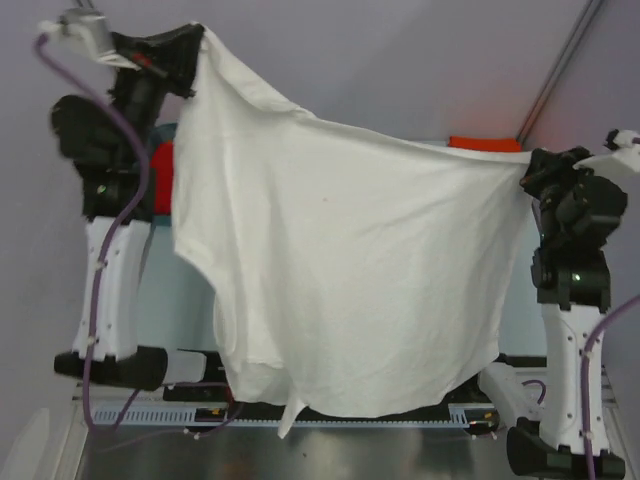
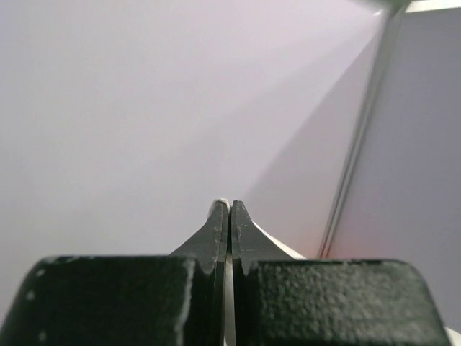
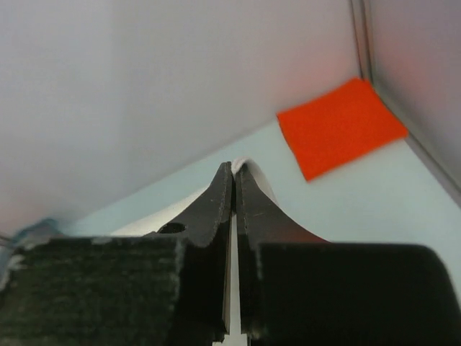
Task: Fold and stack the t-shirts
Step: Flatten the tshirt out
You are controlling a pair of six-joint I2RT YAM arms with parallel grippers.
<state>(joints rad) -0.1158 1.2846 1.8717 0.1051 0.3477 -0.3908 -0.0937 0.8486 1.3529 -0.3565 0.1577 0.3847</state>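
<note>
white t-shirt (image 1: 340, 270) stretched aloft, hem hanging free | left fingers (image 2: 216, 238) clamp its edge | right fingers (image 3: 216, 202) likewise

Counting what's showing here: one white t-shirt (image 1: 340, 270) is hanging in view, just the one. Orange-red is turning up in two spots. One folded orange-red t-shirt (image 3: 340, 127) is lying flat, and one red patch (image 1: 162, 178) is peeking out behind the left arm (image 1: 115, 260) (can't tell if that's one shirt or several). Two arms are showing, counting the right arm (image 1: 570, 300), each carrying one claw: left claw (image 2: 230, 205), right claw (image 3: 235, 167). One surface (image 3: 346, 209) is sitting underneath.
</note>
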